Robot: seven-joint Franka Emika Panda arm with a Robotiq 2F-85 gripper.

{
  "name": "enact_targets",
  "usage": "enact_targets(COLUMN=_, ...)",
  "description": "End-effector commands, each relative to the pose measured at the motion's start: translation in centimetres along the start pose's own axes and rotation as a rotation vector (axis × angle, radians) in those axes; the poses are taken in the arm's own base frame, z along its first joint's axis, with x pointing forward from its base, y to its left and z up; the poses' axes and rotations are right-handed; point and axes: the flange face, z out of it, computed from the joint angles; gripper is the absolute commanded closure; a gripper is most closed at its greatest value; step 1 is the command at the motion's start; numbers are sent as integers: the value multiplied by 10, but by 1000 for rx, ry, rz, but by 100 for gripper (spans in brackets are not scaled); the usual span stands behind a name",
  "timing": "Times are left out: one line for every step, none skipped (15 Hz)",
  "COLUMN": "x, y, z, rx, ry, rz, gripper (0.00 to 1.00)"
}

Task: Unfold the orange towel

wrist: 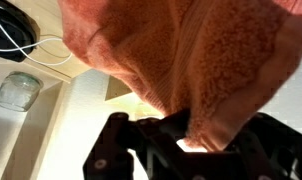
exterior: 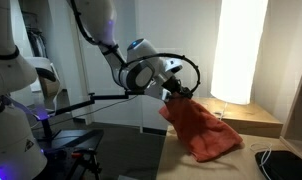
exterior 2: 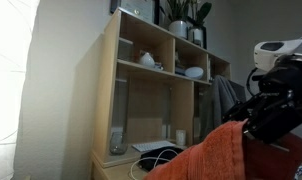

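Light wood shelves [exterior 2: 156, 90] fill the back of the room in an exterior view. Green plants [exterior 2: 186, 14] stand on top of them, and white bowls [exterior 2: 194, 72] sit on one shelf.

In an exterior view a tall white lamp [exterior: 241, 50] glows very bright. It stands on a low wooden box [exterior: 253, 120].

A big white robot arm [exterior: 111, 45] reaches in from the top and bends down toward the box.

The orange towel [exterior: 203, 130] is the next biggest thing. It hangs down from the gripper [exterior: 178, 97], just beside the wooden box and in front of it. It is soft and rumpled, with folds in it. Its low end comes down to the pale table top [exterior: 176, 166], but it is hard to tell if it touches. The towel shows in both exterior views, and in the wrist view it fills most of the picture [wrist: 191, 60].

The gripper is black and sits at the end of the arm. Its fingers are pressed together and pinch the top edge of the towel.

A black thing [exterior: 289, 162] lies on the table near the corner. A thin white cable [wrist: 46, 48] runs beside it in the wrist view. A small glass jar [wrist: 18, 90] stands below, well apart from the towel.
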Motion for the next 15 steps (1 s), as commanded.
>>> enact_targets(x=0, y=0, z=0, rx=0, ry=0, rz=0, gripper=100)
enact_targets(x=0, y=0, z=0, rx=0, ry=0, rz=0, gripper=100)
enact_targets(x=0, y=0, z=0, rx=0, ry=0, rz=0, gripper=100)
enact_targets(x=0, y=0, z=0, rx=0, ry=0, rz=0, gripper=100)
enact_targets(x=0, y=0, z=0, rx=0, ry=0, rz=0, gripper=100)
enact_targets(x=0, y=0, z=0, rx=0, ry=0, rz=0, gripper=100)
enact_targets(x=7, y=1, z=-1, rx=-8, ry=13, rz=2, gripper=100)
enact_targets(x=10, y=0, z=-1, rx=-8, ry=11, rz=-12, gripper=100)
enact_targets(x=17, y=0, z=-4, rx=-18, ry=24, rz=-19, gripper=100)
enact_targets(x=23, y=0, z=-6, rx=-21, ry=35, rz=-36, gripper=100)
enact_targets(x=32, y=1, z=-9, rx=-38, ry=46, rz=-40, gripper=100)
enact_targets(x=40, y=1, z=-11, rx=-46, ry=56, rz=-45, gripper=100)
enact_targets(x=48, y=5, z=-14, rx=-61, ry=70, rz=-49, gripper=100)
enact_targets(x=56, y=5, z=-15, rx=-67, ry=77, rz=-54, gripper=100)
enact_targets(x=63, y=7, z=-15, rx=-80, ry=88, rz=-57, gripper=100)
